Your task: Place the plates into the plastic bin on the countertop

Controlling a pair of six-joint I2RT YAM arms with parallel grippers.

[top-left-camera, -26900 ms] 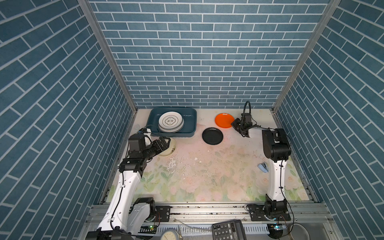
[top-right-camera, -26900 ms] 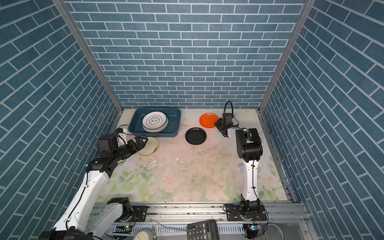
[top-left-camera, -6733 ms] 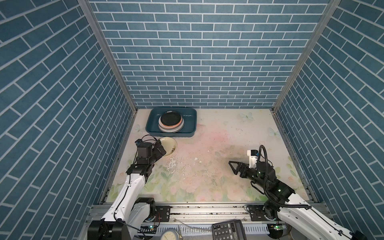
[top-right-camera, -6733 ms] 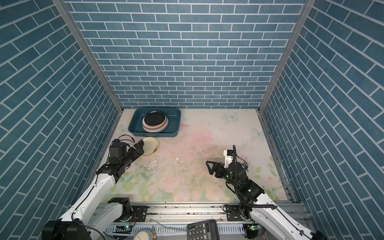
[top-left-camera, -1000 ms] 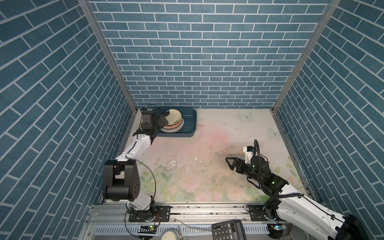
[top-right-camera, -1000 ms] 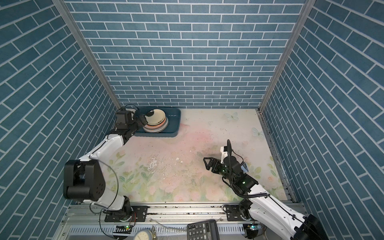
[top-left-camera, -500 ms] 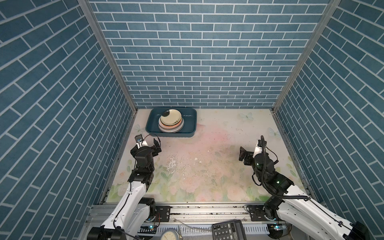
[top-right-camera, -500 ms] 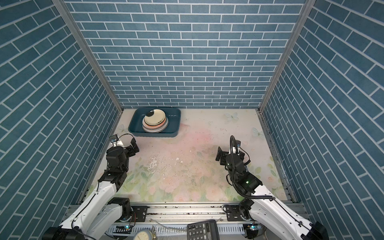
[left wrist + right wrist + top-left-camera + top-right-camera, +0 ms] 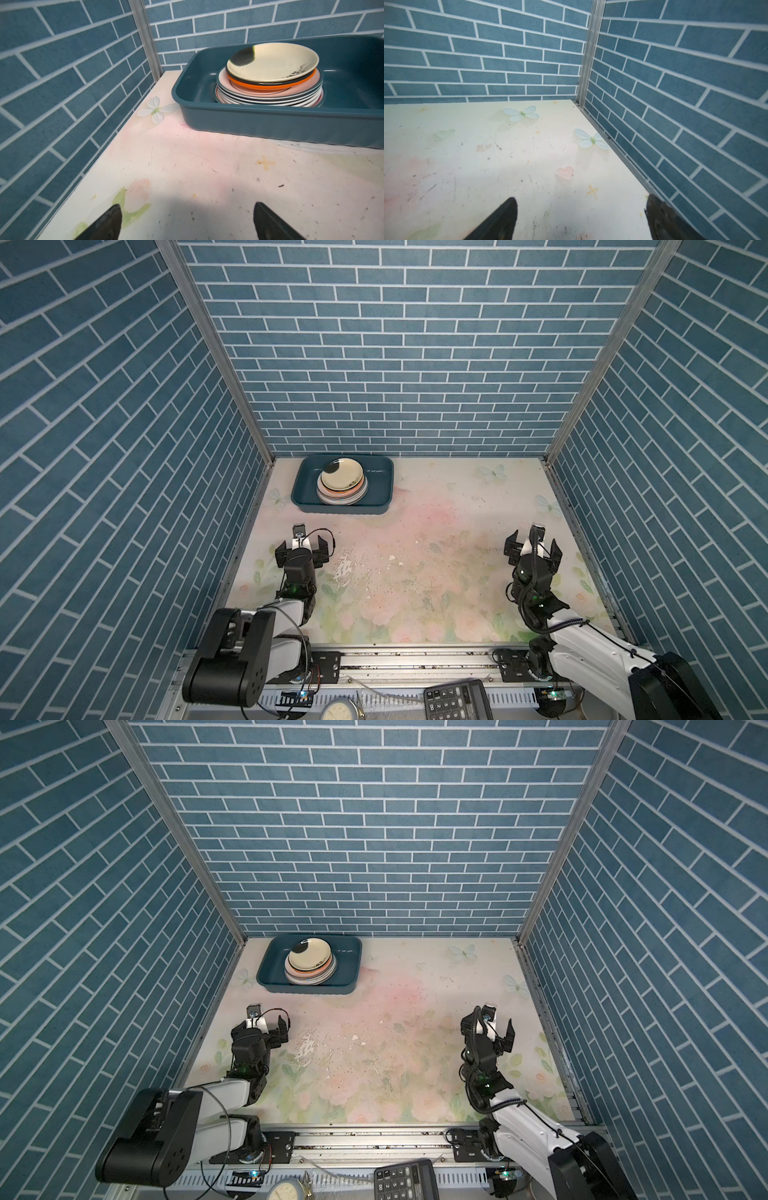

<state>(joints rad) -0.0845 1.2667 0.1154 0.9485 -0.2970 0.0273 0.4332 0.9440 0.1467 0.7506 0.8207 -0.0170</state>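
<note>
The dark teal plastic bin (image 9: 303,489) (image 9: 270,969) (image 9: 270,122) sits at the back left of the flowered countertop (image 9: 436,556) (image 9: 395,1031). Inside it the plates (image 9: 341,485) (image 9: 309,965) (image 9: 270,83) form one stack: a cream plate with a black patch on top, black and orange ones under it, then several white ones. My left gripper (image 9: 304,549) (image 9: 262,1029) (image 9: 187,222) hovers open and empty over the countertop, in front of the bin. My right gripper (image 9: 533,548) (image 9: 490,1029) (image 9: 580,220) stands open and empty near the right wall.
Blue brick walls enclose the countertop on three sides, with metal corner posts (image 9: 266,456) (image 9: 546,456). A scuffed, chipped patch (image 9: 345,566) marks the countertop's middle left. A calculator (image 9: 457,699) and a round gauge (image 9: 340,709) lie beyond the front rail.
Since a second ago my left gripper has let the cream plate go onto the stack and drawn back towards the front. My right gripper has swung towards the right wall.
</note>
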